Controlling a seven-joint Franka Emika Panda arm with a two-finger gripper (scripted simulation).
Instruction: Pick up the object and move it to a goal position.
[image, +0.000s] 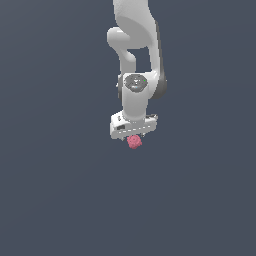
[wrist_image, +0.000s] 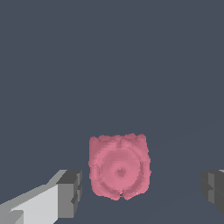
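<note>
The wrist view shows, from left to right, one grey fingertip pad (wrist_image: 70, 193) on its white finger, then a strip of bare surface, then the pinkish-red berry-like object (wrist_image: 119, 168), then a wider strip of bare surface, and last the second grey pad (wrist_image: 213, 191) at the picture's edge. The gripper (wrist_image: 141, 192) is therefore spread wide, with neither pad touching the object; the object lies between them, nearer to the pad on the white finger than to the other. Its surface is bumpy, with a round dimple in the middle of the face that the camera sees. In the exterior view, the white Panda arm (image: 136, 55) reaches down from the top edge of the plain dark grey surface (image: 55, 190), slightly toward the exterior view's right of centre. The gripper (image: 134, 136) points downward, and the object (image: 134, 142) shows just under the white hand, near the middle of the surface and well away from every edge and corner.
</note>
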